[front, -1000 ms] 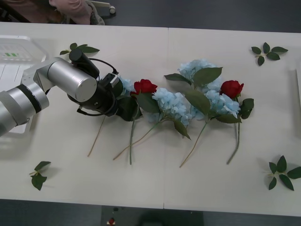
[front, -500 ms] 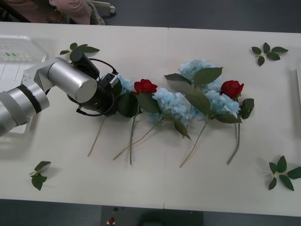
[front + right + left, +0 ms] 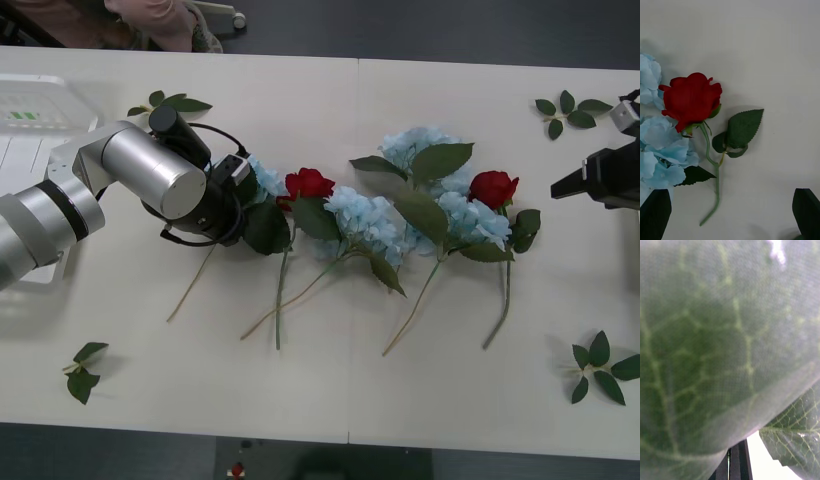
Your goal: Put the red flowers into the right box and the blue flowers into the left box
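The right gripper (image 3: pixel 556 186) is entering at three o'clock, jaws spread; left gripper (image 3: pixel 243 195) is pinching the light, floppy blue flower (image 3: pixel 265 179), its stem swinging.

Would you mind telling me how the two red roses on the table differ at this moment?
The left red rose lies right beside the left gripper, its stem pointing straight down; the right red rose lies nearer the open right gripper, its stem curving. The left rose sits between two blue clusters; the right rose ends the row. Both lie flat, heads away from the robot.
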Motion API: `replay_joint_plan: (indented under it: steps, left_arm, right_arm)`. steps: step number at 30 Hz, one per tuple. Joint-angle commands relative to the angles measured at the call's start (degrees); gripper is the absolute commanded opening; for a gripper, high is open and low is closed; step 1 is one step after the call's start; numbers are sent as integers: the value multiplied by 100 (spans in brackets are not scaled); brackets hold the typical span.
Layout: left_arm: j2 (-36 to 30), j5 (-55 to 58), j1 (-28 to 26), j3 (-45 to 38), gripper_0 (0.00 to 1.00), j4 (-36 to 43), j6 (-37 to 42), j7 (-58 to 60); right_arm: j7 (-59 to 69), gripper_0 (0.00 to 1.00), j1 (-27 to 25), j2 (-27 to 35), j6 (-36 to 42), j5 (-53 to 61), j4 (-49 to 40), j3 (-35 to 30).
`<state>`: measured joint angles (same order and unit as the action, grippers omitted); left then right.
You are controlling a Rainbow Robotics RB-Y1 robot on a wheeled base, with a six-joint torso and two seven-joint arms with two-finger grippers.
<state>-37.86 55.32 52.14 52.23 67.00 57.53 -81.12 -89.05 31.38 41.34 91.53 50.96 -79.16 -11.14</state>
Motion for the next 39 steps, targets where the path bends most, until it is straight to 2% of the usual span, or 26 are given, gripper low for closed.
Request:
replay_joint_plan:
  steps: [1,7,12,17,20,23,27,29,34,36,39]
  left_arm:
    - [-46,-65,200,33,0,6,-40,-167]
    - [-204,-126,279,-152,0,208,171,-176]
    - [-731,5,481,-978,0,1228,1744,-255]
    - [-1452,594,490,-2059,0,2309,3203,-361]
    - [-1874,682,490,-2656,0,2397,3801,-791]
    - [-2181,313,490,-3096,0,2142,4153,-1433]
    - [-2392,-601,490,-3386,0,1404,3924,-2514]
    - [-2419,-856,490,-3404,0,1078,3704,-2804]
    - [-2427,-1234,446,-3404,0,-293,3010,-3279]
    - [-2427,-1436,358,-3404,0,-811,2518,-3490]
    - [-2427,-1550,138,-3404,0,-1145,1885,-3630]
  right_arm:
    - [-25,94,158,-188,-73,-289,-117,112]
    - [-60,94,149,-469,-135,-886,-117,306]
    - [-130,94,149,-715,-170,-1247,-117,314]
    - [-174,94,140,-996,-302,-1677,-108,350]
    - [-174,94,123,-1119,-364,-1906,-108,376]
    - [-183,94,61,-1190,-478,-1976,-82,376]
    - [-245,94,35,-1233,-662,-1985,164,376]
    - [-271,94,35,-1251,-741,-1985,243,385]
    - [-332,94,35,-1304,-944,-1985,463,376]
    - [-359,94,35,-1330,-1023,-1985,533,385]
    - [-376,94,35,-1374,-1093,-2020,595,385]
